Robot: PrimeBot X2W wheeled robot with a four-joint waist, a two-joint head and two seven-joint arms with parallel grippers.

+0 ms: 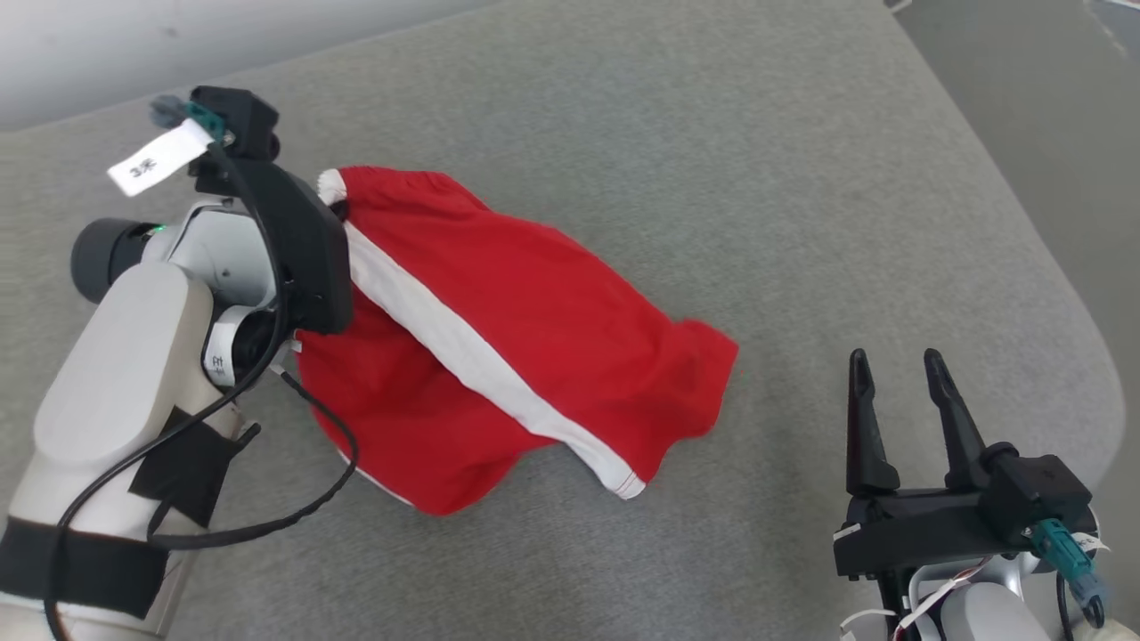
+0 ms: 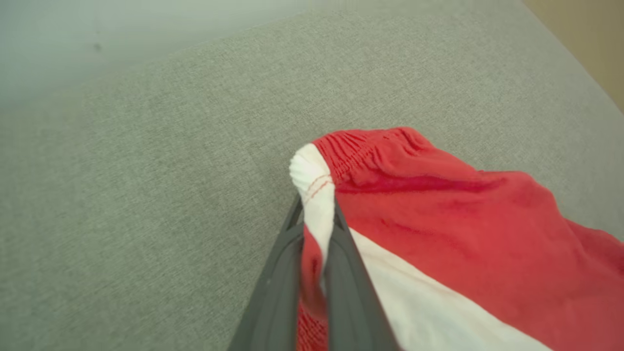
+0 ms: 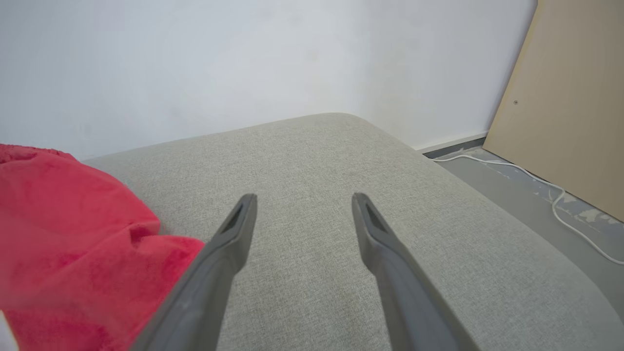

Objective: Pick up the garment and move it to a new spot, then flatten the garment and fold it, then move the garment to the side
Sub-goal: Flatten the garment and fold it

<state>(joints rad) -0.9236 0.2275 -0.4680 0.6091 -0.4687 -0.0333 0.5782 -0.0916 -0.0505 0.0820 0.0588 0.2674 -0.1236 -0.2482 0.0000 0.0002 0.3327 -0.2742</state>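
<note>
Garment (image 1: 534, 356), red with a white stripe, lies bunched on the grey cushion (image 1: 802, 178). The left hand (image 2: 318, 214) pinches its white waistband corner. Off to the side, apart from the cloth, the right hand (image 1: 895, 365) holds its fingers spread and empty.

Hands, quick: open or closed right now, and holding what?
Left hand: closed on the red garment, pinching its gathered waistband edge at the white stripe.
Right hand: open, holding nothing, apart from the garment.

Left end effector (image 2: 317, 207) clamped shut; right end effector (image 1: 895, 361) spread wide.
</note>
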